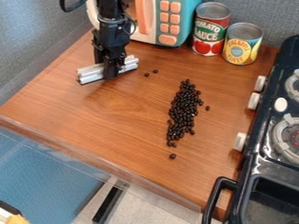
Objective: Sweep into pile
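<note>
At the upper left of the camera view the black gripper hangs down, shut on a silver metal bar that sticks out on both sides of it, low over the wooden table. Dark beans lie right of the table's middle in a long narrow heap running from upper right to lower left. Two stray beans lie between the bar and the heap. One single bean rests below the heap's lower end, and another lies just right of it.
A toy microwave stands at the back behind the gripper, with a red tomato can and a yellow can beside it. A black toy stove with white knobs lines the right side. The wooden table's front edge runs diagonally across the lower left.
</note>
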`<state>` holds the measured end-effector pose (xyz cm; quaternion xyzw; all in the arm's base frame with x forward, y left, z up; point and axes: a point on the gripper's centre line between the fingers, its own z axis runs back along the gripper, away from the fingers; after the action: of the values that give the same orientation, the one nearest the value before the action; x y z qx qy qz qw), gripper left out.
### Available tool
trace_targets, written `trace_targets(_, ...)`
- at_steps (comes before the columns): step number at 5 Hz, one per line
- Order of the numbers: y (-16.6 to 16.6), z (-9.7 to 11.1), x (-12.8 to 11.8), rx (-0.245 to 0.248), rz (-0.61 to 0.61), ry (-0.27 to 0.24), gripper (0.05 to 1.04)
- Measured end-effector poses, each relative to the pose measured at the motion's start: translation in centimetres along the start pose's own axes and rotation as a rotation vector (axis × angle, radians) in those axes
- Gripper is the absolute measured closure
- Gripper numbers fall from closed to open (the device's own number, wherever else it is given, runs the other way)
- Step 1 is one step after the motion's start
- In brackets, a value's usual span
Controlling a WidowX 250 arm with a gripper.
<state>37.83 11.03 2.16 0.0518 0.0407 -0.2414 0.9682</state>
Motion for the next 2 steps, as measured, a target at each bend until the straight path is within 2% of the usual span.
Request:
trace_targets(1, 0.43, -0.13, 0.76, 0.022, -0.007, -0.004, 0.699)
trace_targets(2, 0.25, -0.42, 1.38, 0.012, -0.012, -0.024, 0.699)
